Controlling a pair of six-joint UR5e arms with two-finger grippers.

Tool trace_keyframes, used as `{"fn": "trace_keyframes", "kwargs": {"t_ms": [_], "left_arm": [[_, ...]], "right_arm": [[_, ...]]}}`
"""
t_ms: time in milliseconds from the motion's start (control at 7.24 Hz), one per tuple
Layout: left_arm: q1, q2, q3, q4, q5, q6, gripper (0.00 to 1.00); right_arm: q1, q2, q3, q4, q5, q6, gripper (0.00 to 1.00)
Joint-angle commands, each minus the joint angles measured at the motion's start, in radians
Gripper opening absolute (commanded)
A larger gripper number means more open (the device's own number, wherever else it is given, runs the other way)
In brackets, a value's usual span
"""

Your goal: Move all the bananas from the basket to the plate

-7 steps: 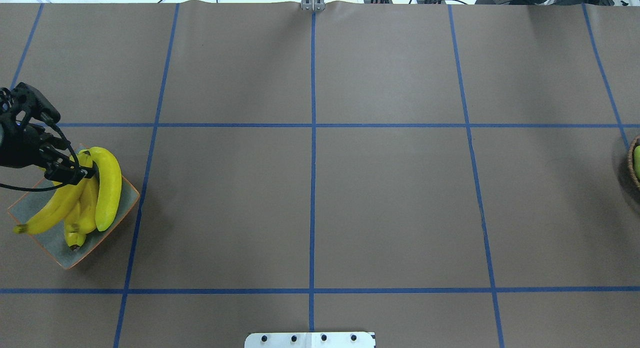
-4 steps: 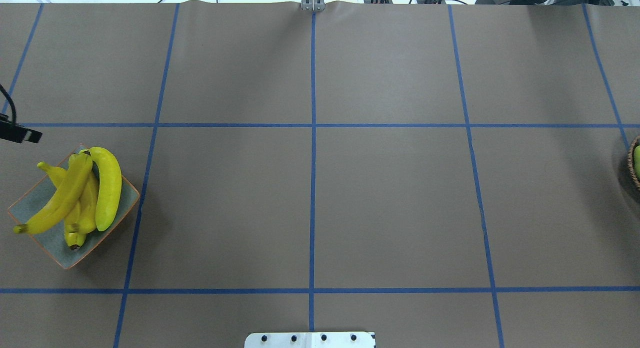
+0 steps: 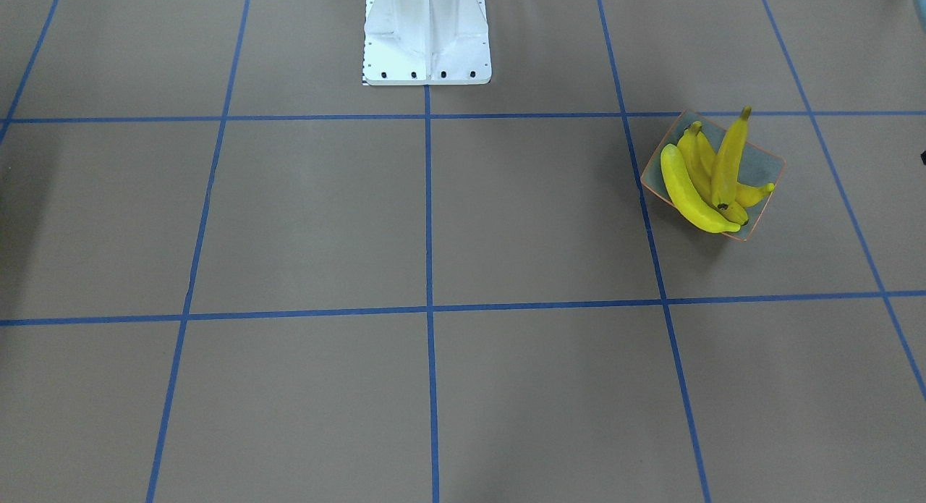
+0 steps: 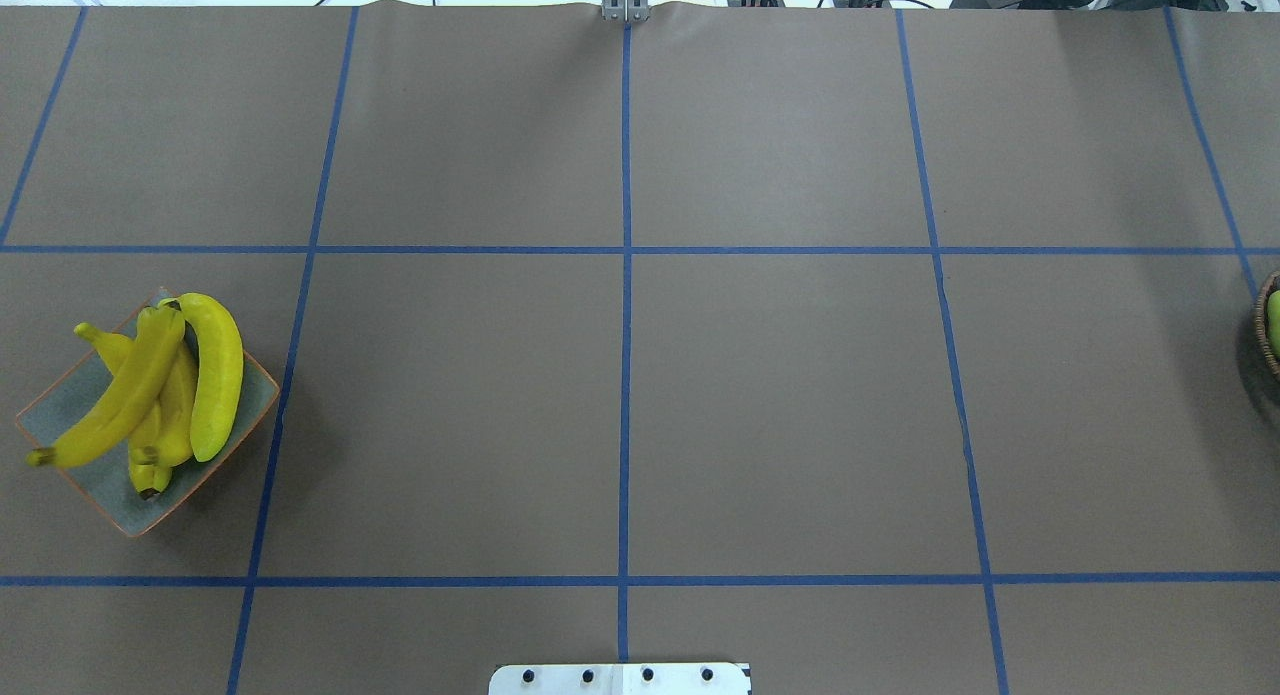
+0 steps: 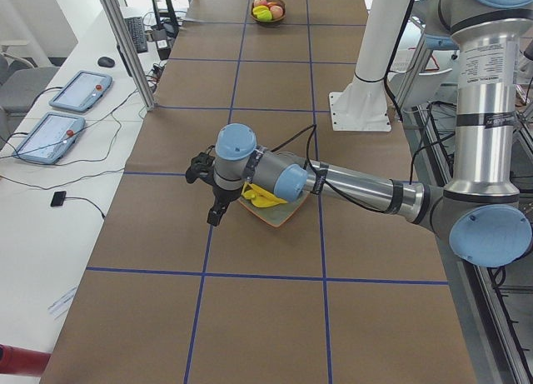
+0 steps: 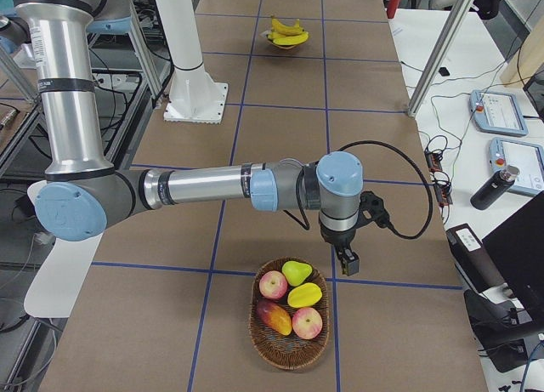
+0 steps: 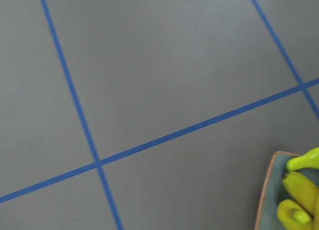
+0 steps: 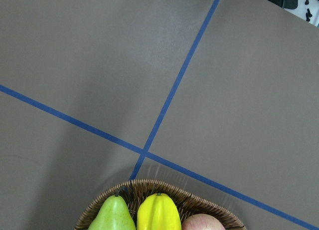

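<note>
Several yellow bananas (image 4: 165,395) lie piled on the square grey-green plate (image 4: 60,415) at the table's left end. They also show in the front-facing view (image 3: 705,181) on the plate (image 3: 761,166), and at the corner of the left wrist view (image 7: 299,190). My left gripper (image 5: 215,211) hangs above the table just beside the plate, apart from the bananas; it shows only in the exterior left view, and it is open. My right gripper (image 6: 347,258) hangs just by the basket's rim (image 6: 289,360); it is open too.
The wicker basket (image 4: 1264,325) stands at the table's right end and holds apples, a green pear (image 8: 117,215) and a yellow-orange fruit; no banana shows in it. The white robot base (image 3: 427,36) stands at the table's near-middle edge.
My left gripper has drawn back from over the bananas and left the overhead view to the left. The bananas stay on the plate.
</note>
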Motion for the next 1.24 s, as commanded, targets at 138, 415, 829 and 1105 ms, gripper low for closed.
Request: {"fn": "trace_keyframes", "kwargs": {"t_ms": [138, 415, 829, 1105], "left_arm": [[-0.037, 0.045, 0.053, 0.12, 0.046, 0.039, 1.0], [-0.038, 0.066, 0.074, 0.128, -0.005, 0.039, 1.0], [-0.038, 0.073, 0.071, 0.126, -0.065, 0.042, 1.0], [-0.038, 0.082, 0.071, 0.147, -0.072, 0.051, 1.0]], "right_arm": [[0.0, 0.009, -0.019, -0.005, 0.016, 0.152, 0.99], [-0.01, -0.021, -0.019, 0.014, 0.058, 0.397, 1.0], [-0.084, -0.023, -0.011, 0.061, -0.006, 0.374, 1.0], [-0.139, -0.032, -0.019, 0.025, -0.013, 0.257, 1.0]]}}
